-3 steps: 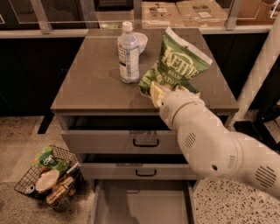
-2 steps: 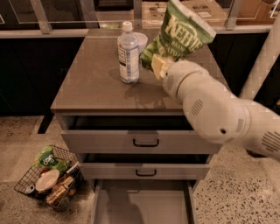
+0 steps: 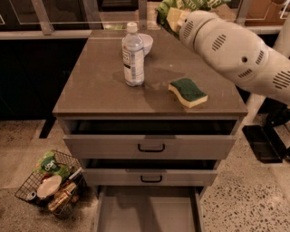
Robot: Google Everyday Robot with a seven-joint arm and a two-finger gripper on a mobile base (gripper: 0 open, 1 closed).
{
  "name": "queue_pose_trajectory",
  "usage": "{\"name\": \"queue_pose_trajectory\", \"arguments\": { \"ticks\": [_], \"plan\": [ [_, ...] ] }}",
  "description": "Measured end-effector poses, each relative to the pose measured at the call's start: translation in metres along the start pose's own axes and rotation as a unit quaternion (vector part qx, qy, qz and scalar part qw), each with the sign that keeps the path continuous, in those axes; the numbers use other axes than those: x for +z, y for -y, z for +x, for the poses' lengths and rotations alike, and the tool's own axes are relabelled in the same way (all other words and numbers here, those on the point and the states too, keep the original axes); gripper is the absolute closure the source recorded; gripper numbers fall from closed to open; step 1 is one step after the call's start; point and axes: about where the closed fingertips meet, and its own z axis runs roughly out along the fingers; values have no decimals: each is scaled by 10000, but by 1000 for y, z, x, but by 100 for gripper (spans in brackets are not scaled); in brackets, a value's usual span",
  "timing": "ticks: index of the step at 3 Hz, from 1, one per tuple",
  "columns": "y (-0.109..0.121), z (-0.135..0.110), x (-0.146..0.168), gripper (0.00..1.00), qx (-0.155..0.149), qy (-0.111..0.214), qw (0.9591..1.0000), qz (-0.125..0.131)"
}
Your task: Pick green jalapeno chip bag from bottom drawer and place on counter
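The green jalapeno chip bag (image 3: 192,4) hangs high over the back of the counter (image 3: 99,86), mostly cut off by the top edge of the view. My gripper (image 3: 174,18), at the end of the white arm (image 3: 235,50) reaching in from the right, is shut on the bag's lower part. The bottom drawer (image 3: 149,210) stands pulled out below, and its flat grey floor is bare.
On the counter are a water bottle (image 3: 133,54), a white bowl (image 3: 146,41) behind it and a green-topped yellow sponge (image 3: 188,92) at the right. Both upper drawers (image 3: 151,146) are slightly open. A wire basket (image 3: 50,183) of items sits on the floor at the left.
The arm has lifted the bag up and back, from just above the counter's right side to the top of the view. The sponge now shows.
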Motion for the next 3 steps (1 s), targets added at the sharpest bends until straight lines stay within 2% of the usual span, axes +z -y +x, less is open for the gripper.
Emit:
{"name": "queue_pose_trajectory", "arguments": {
  "ticks": [1, 2, 3],
  "plan": [
    [-30, 15, 48, 100, 484, -174, 9984, -215],
    [-55, 13, 88, 100, 966, -203, 9939, -500],
    [-82, 11, 96, 100, 1269, -235, 9876, -898]
  ]
}}
